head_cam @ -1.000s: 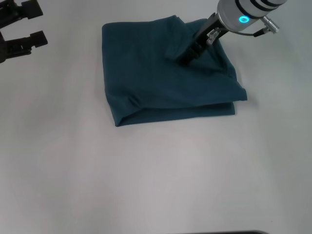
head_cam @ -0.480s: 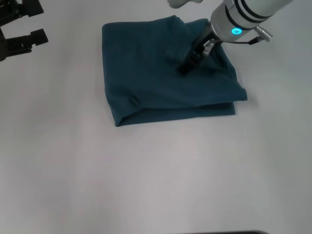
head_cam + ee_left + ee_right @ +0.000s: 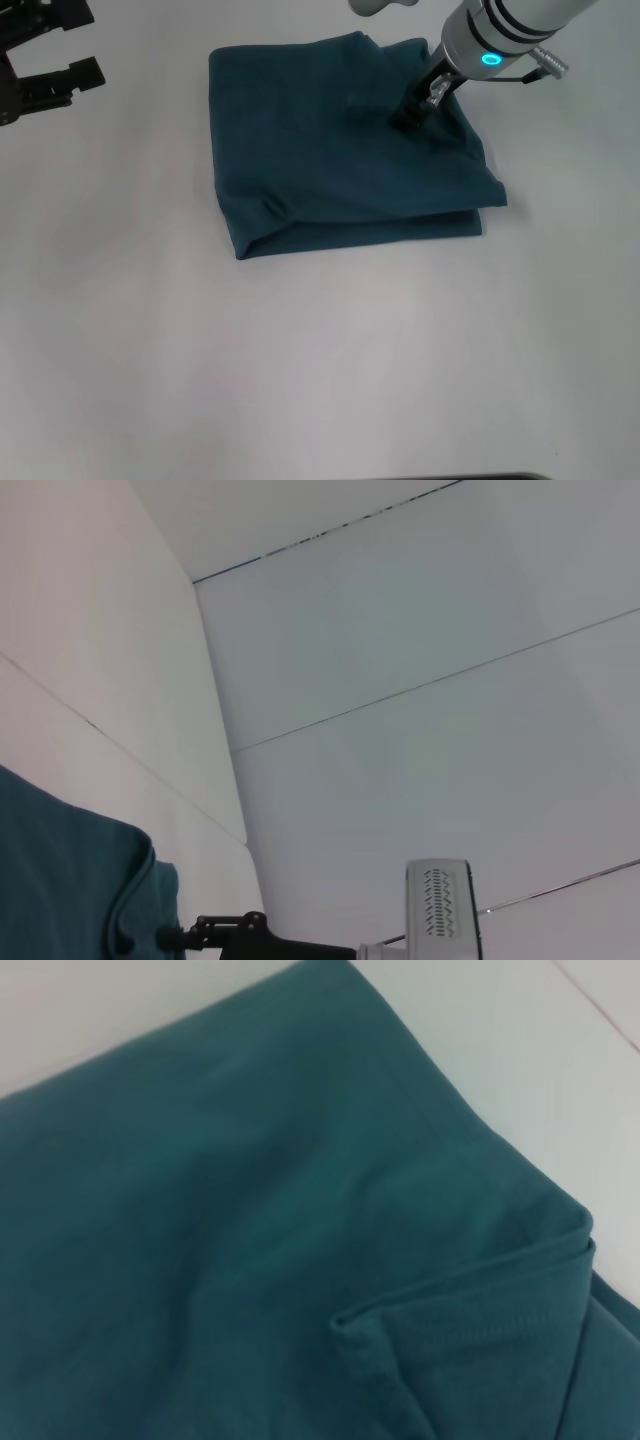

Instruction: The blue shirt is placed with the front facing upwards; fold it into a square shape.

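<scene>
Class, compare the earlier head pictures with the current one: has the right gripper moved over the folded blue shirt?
Yes. The right gripper has drawn back toward the far right corner of the blue shirt, away from the shirt's middle, while the shirt itself has stayed put.

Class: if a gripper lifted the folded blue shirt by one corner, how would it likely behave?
The blue shirt would probably droop and unfold: its stacked layers lie loose, edges uneven. It looks soft and creased, so likely floppy, not stiff. Pushed, it would probably bunch up rather than slide whole.

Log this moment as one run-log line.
dark teal-blue cotton shirt: folded, roughly square | right gripper: over shirt's far right | left gripper: parked far left
</scene>
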You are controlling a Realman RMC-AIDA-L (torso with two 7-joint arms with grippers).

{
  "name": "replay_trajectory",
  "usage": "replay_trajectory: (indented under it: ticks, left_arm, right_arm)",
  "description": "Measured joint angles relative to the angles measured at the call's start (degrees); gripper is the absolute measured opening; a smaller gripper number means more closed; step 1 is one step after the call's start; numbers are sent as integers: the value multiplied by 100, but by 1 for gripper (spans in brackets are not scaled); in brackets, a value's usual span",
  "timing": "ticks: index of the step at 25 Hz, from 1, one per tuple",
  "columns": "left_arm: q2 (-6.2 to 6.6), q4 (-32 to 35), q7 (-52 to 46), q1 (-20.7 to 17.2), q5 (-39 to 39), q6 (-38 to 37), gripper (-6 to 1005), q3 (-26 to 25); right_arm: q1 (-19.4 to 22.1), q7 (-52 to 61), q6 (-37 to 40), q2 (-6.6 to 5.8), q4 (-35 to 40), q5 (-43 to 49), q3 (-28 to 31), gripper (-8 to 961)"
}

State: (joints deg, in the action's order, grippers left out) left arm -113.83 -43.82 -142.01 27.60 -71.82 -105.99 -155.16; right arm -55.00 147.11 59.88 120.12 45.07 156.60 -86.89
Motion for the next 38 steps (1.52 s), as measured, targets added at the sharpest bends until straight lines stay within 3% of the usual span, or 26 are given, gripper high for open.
replay_trajectory:
  ticks: [6, 12, 17, 23, 38]
  left_arm:
    - [17, 37, 18, 43, -7, 10, 949, -24]
    - [19, 40, 21, 55, -8, 30, 949, -24]
    - [19, 40, 23, 48, -8, 35, 949, -22]
    - [19, 40, 22, 54, -8, 38, 949, -24]
    - [19, 49, 0, 60, -7, 78, 949, -32]
  right_arm:
    - [48, 9, 9, 2, 27, 4, -3, 519]
    - [50, 9, 27, 2, 57, 1, 0, 238]
    - [160, 93, 242, -43, 540, 99, 118, 45]
    - [391, 397, 424, -35, 1233, 724, 564, 18]
    - [245, 529, 9, -15, 584, 692, 704, 96]
